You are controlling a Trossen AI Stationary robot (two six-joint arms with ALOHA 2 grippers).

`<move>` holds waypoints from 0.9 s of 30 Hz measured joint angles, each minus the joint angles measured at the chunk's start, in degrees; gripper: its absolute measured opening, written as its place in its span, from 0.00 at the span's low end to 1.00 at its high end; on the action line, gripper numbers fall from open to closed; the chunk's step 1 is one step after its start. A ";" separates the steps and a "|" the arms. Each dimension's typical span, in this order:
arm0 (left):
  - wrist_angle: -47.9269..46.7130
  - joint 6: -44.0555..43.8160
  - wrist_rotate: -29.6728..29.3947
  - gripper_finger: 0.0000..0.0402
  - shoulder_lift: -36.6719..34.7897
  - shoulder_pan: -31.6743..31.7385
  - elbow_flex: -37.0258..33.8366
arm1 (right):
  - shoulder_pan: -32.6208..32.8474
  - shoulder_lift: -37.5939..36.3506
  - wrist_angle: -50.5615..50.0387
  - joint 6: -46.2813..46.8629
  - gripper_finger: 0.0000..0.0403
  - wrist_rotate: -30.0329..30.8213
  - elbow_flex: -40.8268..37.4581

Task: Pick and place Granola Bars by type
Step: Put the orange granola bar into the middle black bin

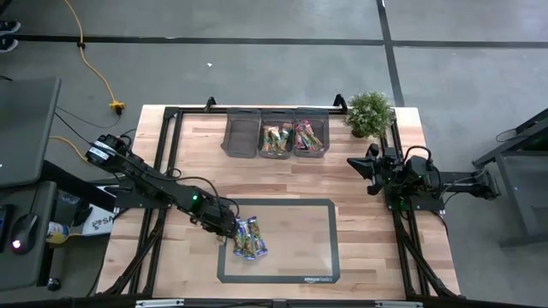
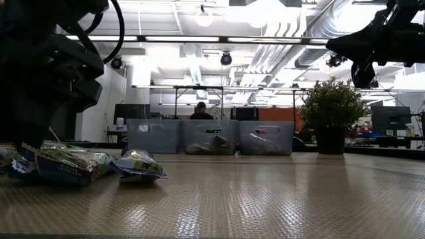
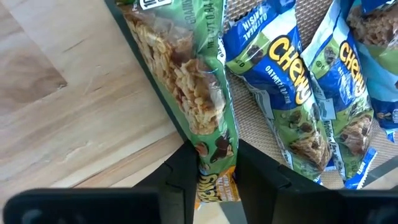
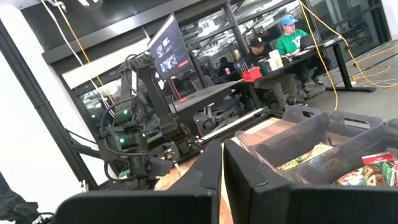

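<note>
A green-wrapped granola bar (image 3: 186, 81) lies flat across the black mat's left border (image 1: 221, 257), partly on the bare wood. My left gripper (image 3: 214, 158) stands over its near end, shut on it, at the mat's left edge (image 1: 228, 228). Two blue-wrapped bars (image 3: 283, 74) lie beside it on the mat, part of a small pile (image 1: 250, 240) that also shows in the low view (image 2: 66, 164). My right gripper (image 4: 222, 165) is shut on nothing, raised at the table's right side (image 1: 363, 167). My left gripper pinches the green bar near one end (image 3: 212, 146), one finger (image 3: 183, 171) on each long edge, so the fingers lie across the bar. They come from above, slanting steeply down. The bar lies flat on the mat's border and the wood.
Three dark grey bins (image 1: 276, 134) stand in a row at the table's far edge; the middle and right ones hold bars. A potted plant (image 1: 370, 113) stands to their right. Most of the mat (image 1: 295, 239) to the right of the pile is bare.
</note>
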 joint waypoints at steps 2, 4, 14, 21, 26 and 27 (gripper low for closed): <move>-0.02 0.02 -0.19 0.21 0.00 0.00 0.00 | -0.02 0.00 0.00 0.00 0.00 -0.01 0.00; -0.02 0.00 -0.35 0.21 0.00 0.00 0.00 | -0.02 0.00 0.00 0.01 0.00 0.01 0.00; -9.18 1.20 -6.74 0.21 -1.55 0.15 4.37 | -0.02 0.00 -0.01 0.02 0.00 0.01 0.00; -17.71 5.98 -18.59 0.21 -5.06 0.12 10.29 | -0.02 -0.01 0.00 0.02 0.00 0.00 0.02; -18.14 12.51 -34.37 0.21 -7.78 -1.09 13.85 | -0.02 0.00 0.00 0.00 0.00 0.01 0.02; -18.13 13.87 -36.85 0.21 -8.20 -1.48 14.53 | -0.02 -0.01 0.02 0.00 0.00 0.00 0.02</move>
